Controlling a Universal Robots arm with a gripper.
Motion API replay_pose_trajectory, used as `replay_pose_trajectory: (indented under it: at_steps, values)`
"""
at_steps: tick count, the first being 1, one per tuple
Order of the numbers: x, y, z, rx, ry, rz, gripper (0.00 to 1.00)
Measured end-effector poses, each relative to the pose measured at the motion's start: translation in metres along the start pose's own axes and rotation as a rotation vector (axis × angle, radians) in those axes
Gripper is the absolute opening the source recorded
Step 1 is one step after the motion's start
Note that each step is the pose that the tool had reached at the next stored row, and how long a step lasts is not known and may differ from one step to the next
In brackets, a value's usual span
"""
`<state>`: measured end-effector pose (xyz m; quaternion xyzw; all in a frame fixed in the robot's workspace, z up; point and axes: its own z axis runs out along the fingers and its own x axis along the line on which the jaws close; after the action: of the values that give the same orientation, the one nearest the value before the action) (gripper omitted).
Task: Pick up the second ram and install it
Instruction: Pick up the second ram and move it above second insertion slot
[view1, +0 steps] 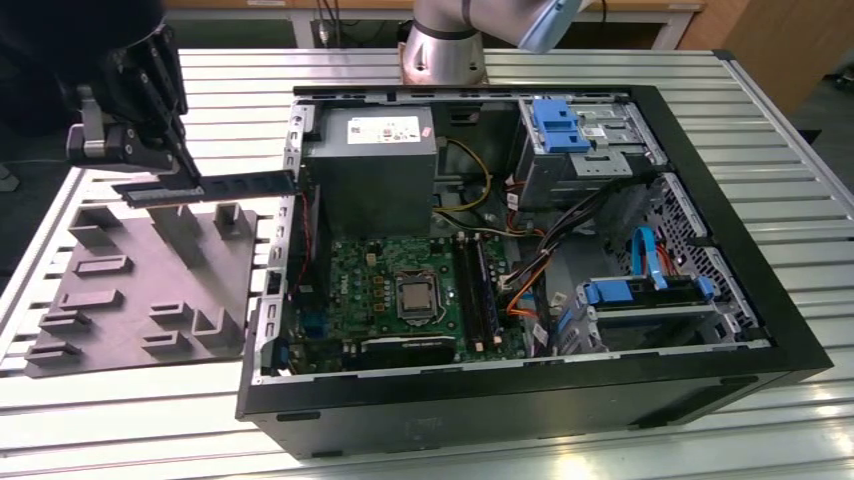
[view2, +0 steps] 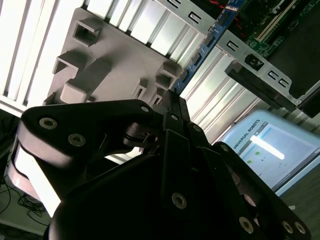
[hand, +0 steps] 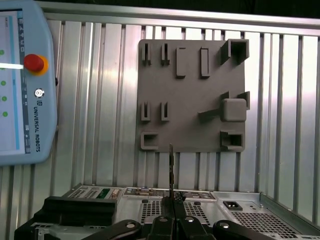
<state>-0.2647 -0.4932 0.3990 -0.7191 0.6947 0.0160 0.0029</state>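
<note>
Toward the upper left of the exterior view, the second ram (view1: 227, 184) hung level and on edge, pinched between the fingers of the gripper (view1: 180, 177), probably so its long edge could meet a slot squarely. Beneath it lay the grey holder tray (view1: 134, 290). Further right, the case wall (view1: 296, 170) and the power-supply box (view1: 371, 165) stood between it and the motherboard (view1: 387, 285).

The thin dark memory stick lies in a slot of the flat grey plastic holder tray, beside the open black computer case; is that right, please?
Not quite: the exterior view shows the thin dark memory stick clamped in the black gripper, held above the flat grey plastic holder tray. It is indeed beside the open black computer case.
</note>
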Motion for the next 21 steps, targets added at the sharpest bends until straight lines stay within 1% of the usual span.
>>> replay_pose_trajectory:
  at_steps: [21]
  values:
    - [0.0006, -0.0197, -0.0003, 0.0001, -0.0001, 0.000, 0.11]
